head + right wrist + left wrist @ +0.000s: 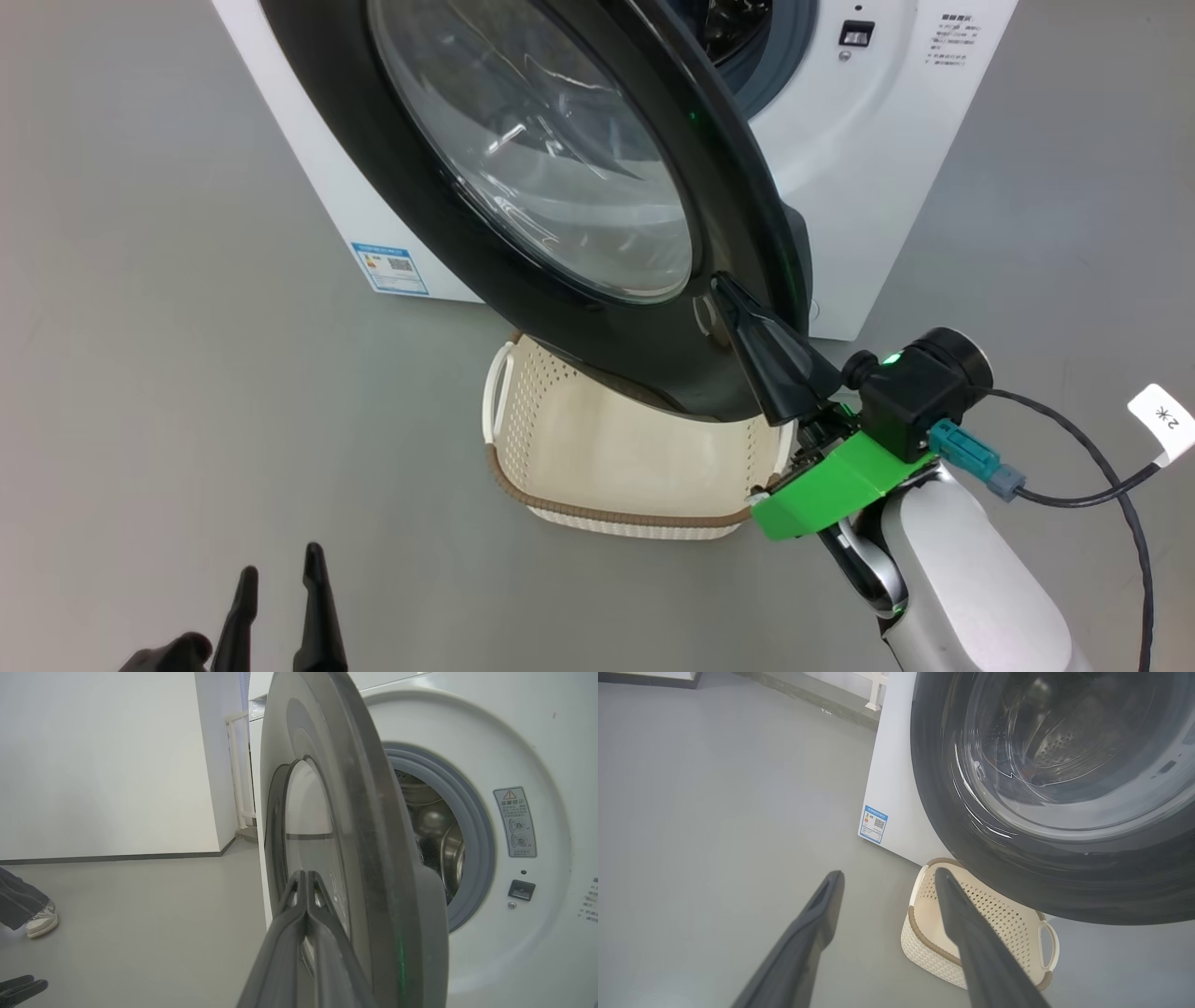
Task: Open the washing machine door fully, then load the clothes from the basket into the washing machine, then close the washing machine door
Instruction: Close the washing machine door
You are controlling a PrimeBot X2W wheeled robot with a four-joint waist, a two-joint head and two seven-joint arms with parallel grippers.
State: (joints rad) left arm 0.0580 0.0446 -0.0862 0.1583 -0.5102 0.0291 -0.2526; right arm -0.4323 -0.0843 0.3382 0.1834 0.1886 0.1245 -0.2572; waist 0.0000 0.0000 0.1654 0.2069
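Observation:
The washing machine (868, 187) stands ahead with its door (420, 215) swung partly open, the glossy black ring and glass bowl facing me. My right gripper (719, 280) is shut with nothing between its fingers, its tips lying against the door's outer face near the free edge; the right wrist view shows the tips (306, 873) beside the glass. The basket (607, 509) sits on the floor under the door's lower rim, and the part I see holds nothing. The clothes are hidden. My left gripper (280, 560) hangs open at the lower left, away from everything.
Behind the door edge show the grey seal (472, 812) and the steel drum (434, 826). A person's shoe (42, 919) stands on the grey floor far to the left. A black cable (1074, 495) trails from my right wrist. A blue label (392, 269) marks the machine's lower corner.

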